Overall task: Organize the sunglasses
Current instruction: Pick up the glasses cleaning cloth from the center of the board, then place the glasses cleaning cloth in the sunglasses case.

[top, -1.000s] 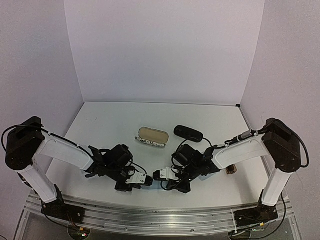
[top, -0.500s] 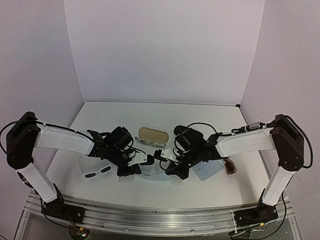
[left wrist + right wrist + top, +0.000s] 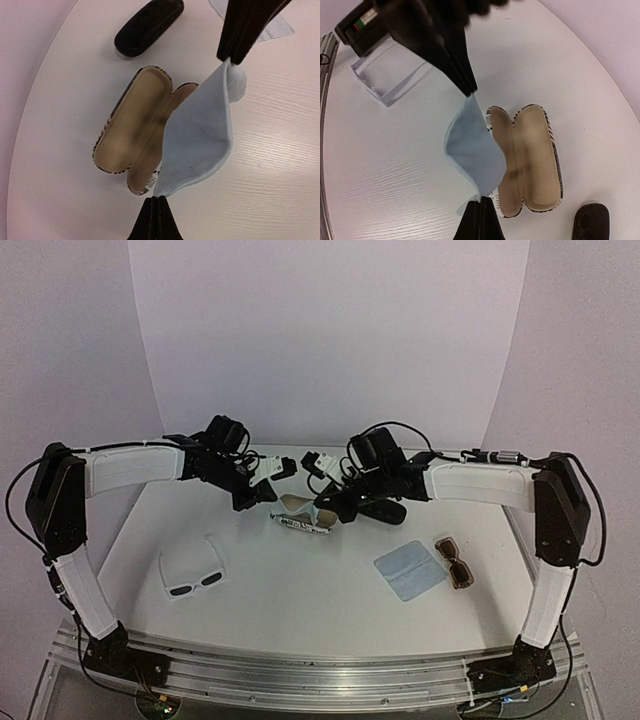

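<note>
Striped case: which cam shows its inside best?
Right wrist: the striped case lies open, both tan halves almost fully visible. In left wrist, the hanging blue cloth covers part of one half. Top external shows it small, partly hidden.

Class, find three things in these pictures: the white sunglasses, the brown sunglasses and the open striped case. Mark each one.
white sunglasses (image 3: 197, 585), top view, on the bridge of the frame.
brown sunglasses (image 3: 453, 561), top view, on the bridge between the lenses.
open striped case (image 3: 131, 125), left wrist view, on the tan lining.
</note>
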`<action>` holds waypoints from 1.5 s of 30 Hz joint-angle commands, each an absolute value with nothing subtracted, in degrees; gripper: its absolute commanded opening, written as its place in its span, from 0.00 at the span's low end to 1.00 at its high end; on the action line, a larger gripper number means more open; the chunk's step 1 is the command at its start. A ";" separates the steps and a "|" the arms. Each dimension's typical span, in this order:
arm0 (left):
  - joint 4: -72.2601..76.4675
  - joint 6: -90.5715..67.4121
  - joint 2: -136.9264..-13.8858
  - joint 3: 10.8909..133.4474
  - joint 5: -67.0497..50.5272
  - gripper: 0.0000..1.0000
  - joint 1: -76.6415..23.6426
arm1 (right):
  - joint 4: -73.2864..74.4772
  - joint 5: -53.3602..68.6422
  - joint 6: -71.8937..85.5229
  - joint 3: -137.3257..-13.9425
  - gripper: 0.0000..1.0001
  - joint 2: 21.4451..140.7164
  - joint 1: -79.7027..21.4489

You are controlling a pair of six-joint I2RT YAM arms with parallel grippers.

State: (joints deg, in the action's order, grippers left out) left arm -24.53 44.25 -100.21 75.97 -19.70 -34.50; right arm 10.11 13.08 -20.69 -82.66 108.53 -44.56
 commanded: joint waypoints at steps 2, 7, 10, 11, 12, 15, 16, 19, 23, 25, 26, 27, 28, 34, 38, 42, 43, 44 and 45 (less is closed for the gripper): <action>-22.08 51.28 -105.77 81.39 -19.60 0.00 -31.49 | 11.51 9.27 -22.10 -89.13 0.00 115.49 -41.41; -19.02 54.38 -111.00 84.98 -19.33 0.00 -30.08 | 11.63 7.24 -25.38 -91.89 0.00 119.01 -40.19; -18.39 55.78 -113.44 86.73 -19.25 0.00 -29.68 | 11.98 6.72 -27.13 -93.04 0.00 120.48 -39.91; -18.11 56.33 -113.87 86.71 -19.26 0.00 -29.54 | 12.04 6.55 -27.65 -93.14 0.00 120.72 -39.93; -17.69 56.90 -114.19 86.57 -19.31 0.00 -29.47 | 12.10 6.29 -28.22 -93.15 0.00 120.94 -39.93; -16.10 58.14 -115.21 86.08 -19.50 0.00 -29.35 | 12.36 5.69 -29.39 -93.27 0.00 121.87 -39.98; -15.84 58.16 -115.56 86.28 -19.51 0.00 -29.35 | 12.41 5.67 -29.48 -93.30 0.00 122.14 -39.93; -15.07 58.57 -116.71 87.01 -19.12 0.00 -29.27 | 12.64 5.46 -29.91 -93.11 0.00 122.73 -39.92; -13.36 59.88 -117.75 87.08 -19.42 0.00 -29.20 | 12.74 4.50 -30.72 -91.90 0.00 123.06 -39.91; -13.98 59.55 -118.74 88.69 -19.60 0.00 -29.18 | 12.85 4.32 -30.96 -92.15 0.00 123.25 -39.92; -14.39 59.39 -119.12 89.40 -19.52 0.00 -29.18 | 12.94 4.06 -31.09 -92.44 0.00 123.31 -39.88; -14.54 59.47 -119.24 89.71 -19.36 0.00 -29.18 | 13.06 3.77 -31.34 -92.84 0.00 123.39 -39.84; -14.56 59.65 -119.27 89.82 -19.20 0.00 -29.18 | 13.18 3.51 -31.62 -93.23 0.00 123.47 -39.77; -15.22 60.87 -118.27 87.05 -20.20 0.00 -29.12 | 14.05 5.21 -32.47 -92.24 0.00 123.22 -39.56; -15.81 61.23 -117.43 84.72 -20.21 0.00 -29.18 | 14.04 7.82 -31.01 -90.81 0.00 123.19 -39.57; -17.40 61.34 -117.08 83.71 -20.56 0.00 -29.18 | 14.22 10.96 -30.59 -89.73 0.00 123.31 -39.55; -18.08 61.51 -117.02 83.56 -20.92 0.00 -29.18 | 14.40 11.56 -30.55 -89.53 0.00 123.27 -39.59; -18.77 61.67 -116.96 83.40 -21.28 0.00 -29.18 | 14.59 12.16 -30.51 -89.32 0.00 123.23 -39.63; -18.93 61.91 -116.85 83.04 -21.51 0.00 -29.18 | 14.75 12.48 -30.50 -89.17 0.00 123.28 -39.62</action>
